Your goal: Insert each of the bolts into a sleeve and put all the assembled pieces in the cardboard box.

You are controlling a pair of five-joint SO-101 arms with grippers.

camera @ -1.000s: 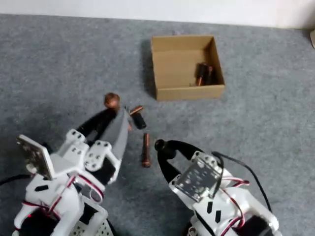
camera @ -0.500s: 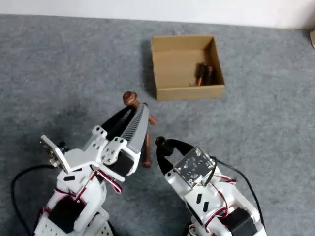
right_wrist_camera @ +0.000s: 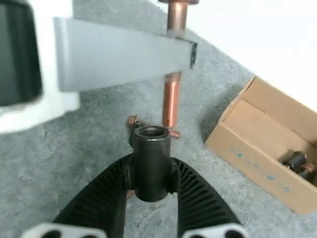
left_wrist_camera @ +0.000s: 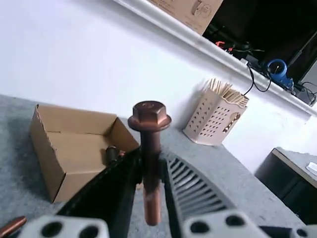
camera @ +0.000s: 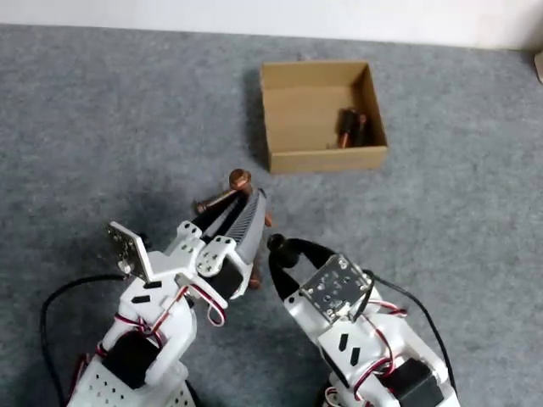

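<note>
My left gripper [camera: 241,200] is shut on a copper bolt [camera: 240,180], holding it upright with the hex head on top [left_wrist_camera: 149,115]. My right gripper [camera: 278,252] is shut on a black sleeve [right_wrist_camera: 150,161], open end up. The bolt's shank [right_wrist_camera: 172,104] hangs just above and behind the sleeve's mouth, beside the left arm's grey finger [right_wrist_camera: 124,54]. The cardboard box [camera: 284,161] stands farther back with dark assembled pieces [camera: 352,127] in its right corner. A loose bolt [camera: 212,202] lies on the carpet left of the held one.
Another bolt [camera: 254,275] shows partly between the two arms, low on the grey carpet. A cream perforated holder of sticks [left_wrist_camera: 215,116] stands by the white wall, beyond the box [left_wrist_camera: 49,148]. Carpet left of the box lies bare.
My left arm has swung right with the bolt, bringing it from the left side over to the right gripper's sleeve. The right arm shifted slightly and still holds the sleeve.
</note>
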